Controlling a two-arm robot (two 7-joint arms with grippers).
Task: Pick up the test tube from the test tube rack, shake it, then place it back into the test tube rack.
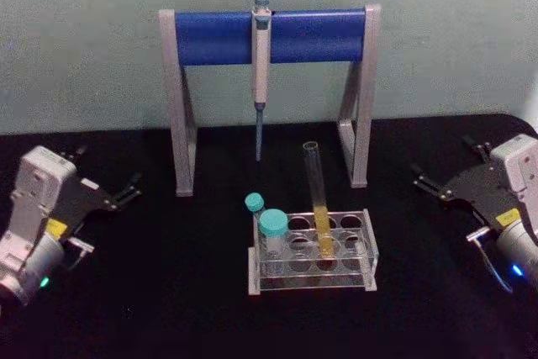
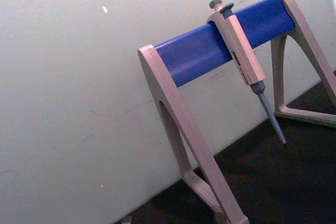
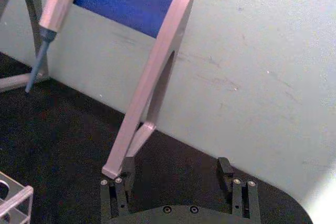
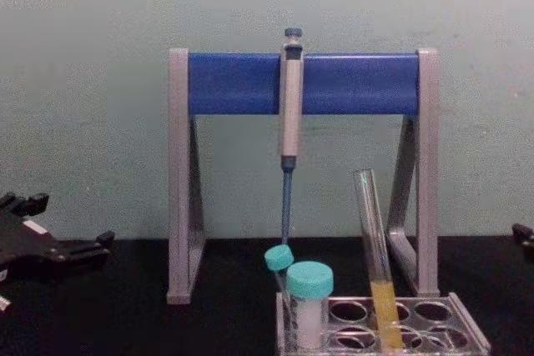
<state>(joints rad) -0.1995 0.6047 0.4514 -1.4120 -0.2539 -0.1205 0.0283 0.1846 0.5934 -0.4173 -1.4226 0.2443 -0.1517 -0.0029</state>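
The right end effector [image 1: 445, 166] hovers above the black table [image 1: 168, 308] at the robot's right with its two dark fingers [image 3: 226, 167] spread apart and holding nothing; the left end effector [image 1: 108, 176] lies parked at the far left, also parted and empty. From the right one, the long thin clear glass test tube with yellow liquid [image 1: 318, 195] lies inward toward the robot's left and slightly nearer the body. It stands in the low clear plastic test tube rack [image 1: 370, 271], near upright, its open mouth leaning a little to the left. The right arm looks nearer, so a sideways reach to the bare glass above the rack suits. Counted: one tube, one rack, two teal-capped vials [image 1: 273, 224], one grey-blue pipette [image 1: 261, 56] hanging on one grey-and-blue stand [image 1: 218, 37]
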